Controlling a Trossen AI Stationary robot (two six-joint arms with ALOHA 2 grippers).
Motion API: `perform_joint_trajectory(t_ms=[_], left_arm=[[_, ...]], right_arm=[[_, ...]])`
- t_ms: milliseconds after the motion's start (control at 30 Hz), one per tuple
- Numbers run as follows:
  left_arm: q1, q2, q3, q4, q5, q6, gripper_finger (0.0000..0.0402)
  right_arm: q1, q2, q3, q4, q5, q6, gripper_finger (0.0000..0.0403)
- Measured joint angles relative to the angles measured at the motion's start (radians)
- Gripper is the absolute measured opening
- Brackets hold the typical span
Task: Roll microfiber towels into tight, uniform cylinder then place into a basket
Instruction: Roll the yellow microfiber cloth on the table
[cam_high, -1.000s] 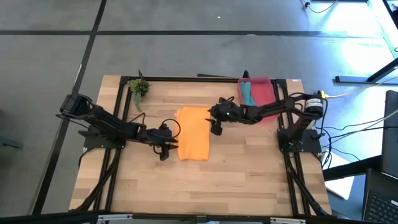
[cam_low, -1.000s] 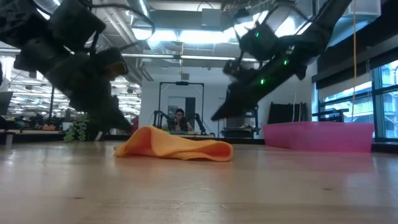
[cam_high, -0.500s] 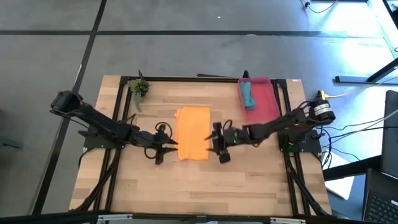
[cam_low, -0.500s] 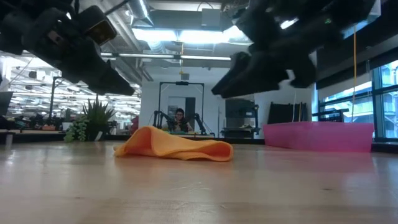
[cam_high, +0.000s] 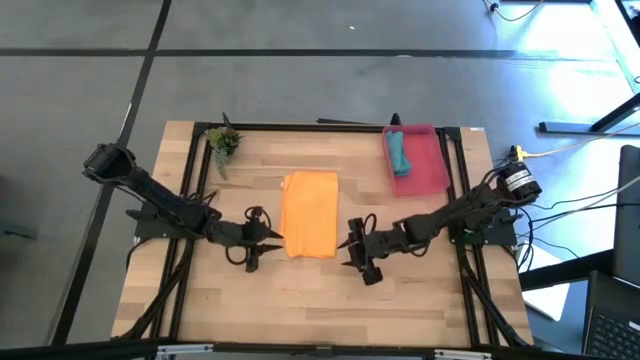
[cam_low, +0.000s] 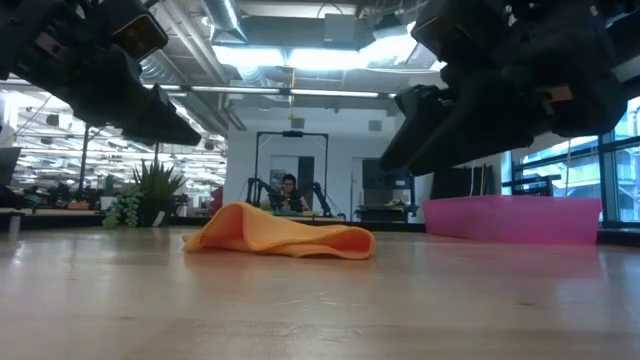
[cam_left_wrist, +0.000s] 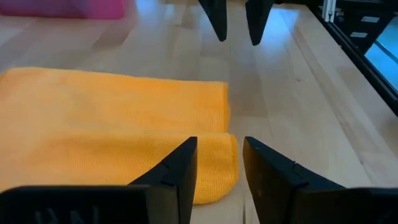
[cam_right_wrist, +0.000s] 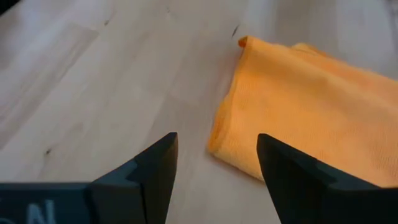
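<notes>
The orange towel (cam_high: 309, 214) lies folded flat on the table's middle, a low hump in the low view (cam_low: 280, 233). The teal towel (cam_high: 398, 150) lies in the red-pink basket (cam_high: 425, 170) at the far right. My left gripper (cam_high: 270, 240) is open and empty, level beside the orange towel's near left corner (cam_left_wrist: 214, 168), a little above the table. My right gripper (cam_high: 350, 248) is open and empty beside the towel's near right corner (cam_right_wrist: 224, 143), facing the left gripper. In the left wrist view, the right gripper's fingers (cam_left_wrist: 217, 18) show beyond the towel.
A small green plant (cam_high: 224, 142) stands at the far left corner. The basket's pink wall (cam_low: 515, 220) rises at the right in the low view. Bare wood lies between the towel's near edge and the table's near edge (cam_high: 320, 310).
My right gripper has swung from beside the basket toward the table's near edge, coming beside the orange towel's near right corner. My left gripper has risen slightly off the table and stays by the near left corner. The towel has not moved.
</notes>
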Motion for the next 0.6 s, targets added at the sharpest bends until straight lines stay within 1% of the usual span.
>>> perform_joint_trajectory(t_ms=[133,267,367,500,600], left_arm=[[-0.008,0.0,0.0,0.0,-0.009,0.004,0.0121],[-0.007,0.0,0.0,0.0,-0.009,0.005,0.0121],[-0.007,0.0,0.0,0.0,-0.009,0.005,0.0121],[-0.007,0.0,0.0,0.0,-0.009,0.005,0.0121],[-0.007,0.0,0.0,0.0,-0.009,0.005,0.0121]], right_arm=[[0.001,0.0,0.0,-0.007,0.003,0.023,0.0221],[0.001,0.005,0.0,-0.012,0.003,-0.002,0.0221],[-0.002,0.043,0.0,0.034,0.011,-0.015,0.0221],[-0.007,0.118,0.0,0.122,0.05,-0.091,0.0221],[-0.02,0.155,0.0,0.133,0.055,-0.107,0.0221]])
